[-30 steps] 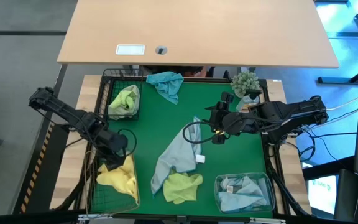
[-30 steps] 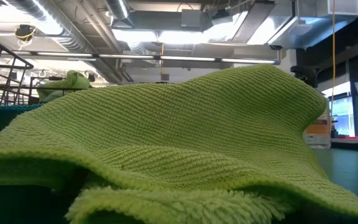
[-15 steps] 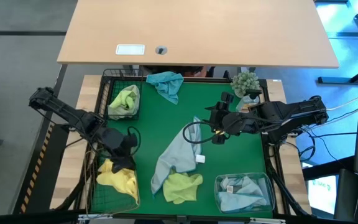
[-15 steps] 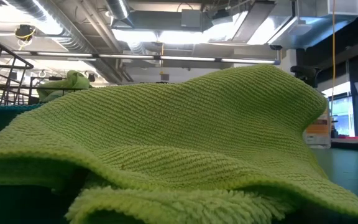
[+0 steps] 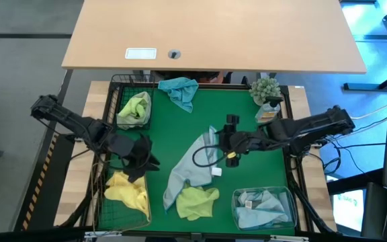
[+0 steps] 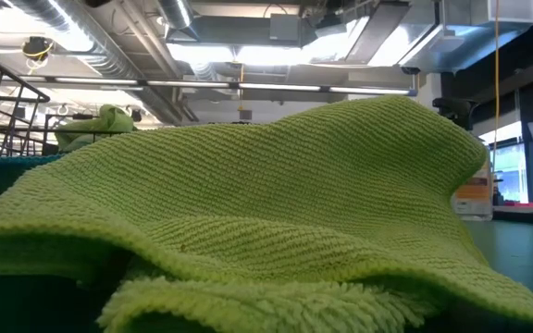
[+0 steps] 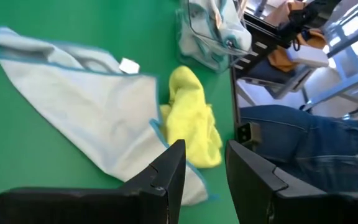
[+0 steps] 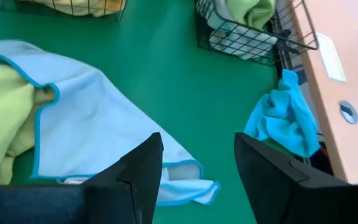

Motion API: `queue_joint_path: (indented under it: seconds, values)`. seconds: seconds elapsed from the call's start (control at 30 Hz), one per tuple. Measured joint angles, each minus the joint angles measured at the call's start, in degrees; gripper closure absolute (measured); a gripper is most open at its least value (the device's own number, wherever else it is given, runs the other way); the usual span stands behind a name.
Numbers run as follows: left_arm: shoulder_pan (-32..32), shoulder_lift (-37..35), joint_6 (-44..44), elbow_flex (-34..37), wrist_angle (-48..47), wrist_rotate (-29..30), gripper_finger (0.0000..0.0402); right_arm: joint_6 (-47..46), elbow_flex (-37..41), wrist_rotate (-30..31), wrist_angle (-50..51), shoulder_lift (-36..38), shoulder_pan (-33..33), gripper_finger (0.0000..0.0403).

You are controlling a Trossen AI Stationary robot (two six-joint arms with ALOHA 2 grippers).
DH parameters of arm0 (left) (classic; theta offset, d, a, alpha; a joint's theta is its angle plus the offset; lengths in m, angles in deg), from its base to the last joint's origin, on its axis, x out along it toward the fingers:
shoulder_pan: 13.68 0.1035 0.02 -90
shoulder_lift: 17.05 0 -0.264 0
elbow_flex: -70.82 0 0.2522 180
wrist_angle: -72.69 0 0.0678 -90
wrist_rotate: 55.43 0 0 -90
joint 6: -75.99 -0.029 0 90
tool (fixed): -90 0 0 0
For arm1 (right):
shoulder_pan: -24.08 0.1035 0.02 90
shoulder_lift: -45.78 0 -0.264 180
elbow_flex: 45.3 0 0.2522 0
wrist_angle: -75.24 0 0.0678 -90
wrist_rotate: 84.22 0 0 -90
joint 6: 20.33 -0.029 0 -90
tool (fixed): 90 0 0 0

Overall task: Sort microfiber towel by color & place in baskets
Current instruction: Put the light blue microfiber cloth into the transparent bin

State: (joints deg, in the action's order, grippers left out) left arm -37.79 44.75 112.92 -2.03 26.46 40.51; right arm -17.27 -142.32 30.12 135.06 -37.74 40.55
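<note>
A light blue towel (image 5: 188, 167) lies spread along the middle of the green mat, its near end over the edge of a lime towel (image 5: 197, 200) that fills the low view (image 6: 248, 213). A teal towel (image 5: 180, 91) lies at the far edge. The black wire basket (image 5: 115, 101) holds a green towel, the tan wire basket (image 5: 101, 202) a yellow one, and the clear tub (image 5: 291, 202) light blue ones. My left gripper (image 5: 145, 158) is open over the mat beside the tan basket. My right gripper (image 5: 213, 144) is open above the light blue towel's far corner (image 8: 185, 171).
A small potted plant (image 5: 266, 89) stands at the far right corner. A tan desk (image 5: 213, 33) lies beyond the mat's far edge. A person in jeans (image 7: 303, 143) shows past the near edge in the left wrist view. Bare green mat (image 5: 160, 128) lies between the arms.
My left gripper has moved off the tan basket toward the table's right, onto the open mat. My right gripper has come down a little above the light blue towel's far corner. The towels have stayed where they were.
</note>
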Motion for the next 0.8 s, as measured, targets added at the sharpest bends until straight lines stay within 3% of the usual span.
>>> queue_joint_path:
  seconds: [0.17, 0.37, 0.6, 0.8]
  values:
    - [1.2, 0.0, -1.6, 0.0, 0.0, 0.0, 0.0295, -1.0, 7.6, 0.0, -11.0, 0.0, -0.2, 0.0204]
    - [1.5, 0.0, -1.6, 0.0, 0.0, 0.0, 0.0295, -11.0, 17.1, 0.0, -25.5, 0.0, -2.1, 0.0204]
    - [1.5, 0.0, -1.6, 0.0, 0.0, 0.0, 0.0295, -21.7, 24.4, 0.6, -28.2, 0.0, -7.0, 0.0204]
    - [1.5, 0.0, -1.6, 0.0, 0.0, 0.0, 0.0295, -24.5, 28.5, -0.9, -28.8, 0.0, -10.6, 0.0204]
